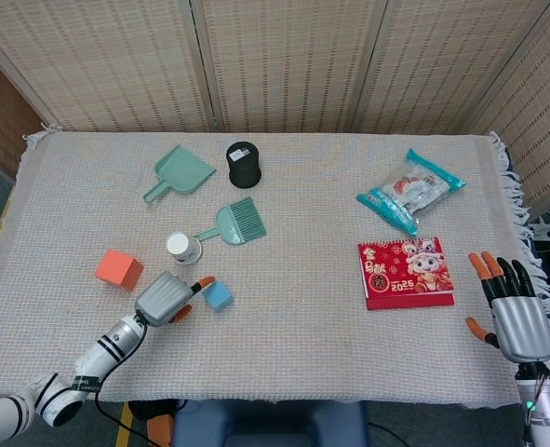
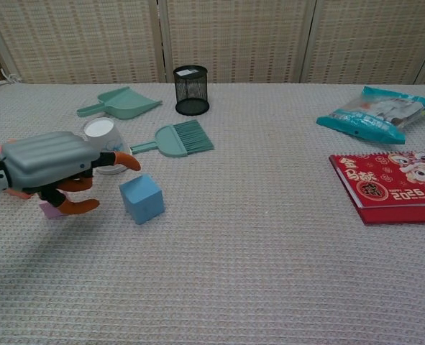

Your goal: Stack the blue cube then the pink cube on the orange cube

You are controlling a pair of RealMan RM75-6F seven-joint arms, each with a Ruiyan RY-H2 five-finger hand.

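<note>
Left arm (image 1: 98,358): reaching forward over the table from the near left edge
Left hand (image 1: 166,299): back upward; fingers apart, orange fingertips (image 2: 129,162) pointing rightward; holding nothing
Right hand (image 1: 515,319): at the near right edge; fingers spread, pointing away; holding nothing

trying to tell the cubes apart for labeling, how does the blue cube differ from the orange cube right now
Colour: the blue cube is light blue, the orange cube orange-red. Size: the orange cube looks clearly larger in the head view. Place: the blue cube lies right beside the left hand, whose fingertips reach toward it; the orange cube sits further left, apart from the hand. Both rest on the table cloth with nothing stacked on them.
</note>
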